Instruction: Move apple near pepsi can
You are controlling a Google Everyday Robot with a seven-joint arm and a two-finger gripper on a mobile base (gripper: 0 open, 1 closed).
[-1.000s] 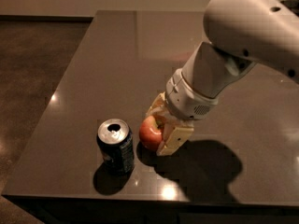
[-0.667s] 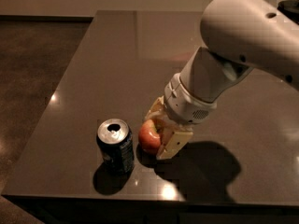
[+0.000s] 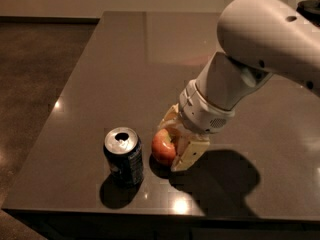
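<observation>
Placement stage: the gripper point(image 3: 175, 145), low over the table point(image 3: 125, 59), releases the apple point(image 3: 163, 147) just right of the pepsi can point(image 3: 123, 156); next move, by judgement, is a clean withdrawal.

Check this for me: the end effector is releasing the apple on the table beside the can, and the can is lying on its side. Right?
No. The camera view shows the can standing upright, top facing up. The rest is correct: the end effector is releasing the apple on the table beside the can.
</observation>
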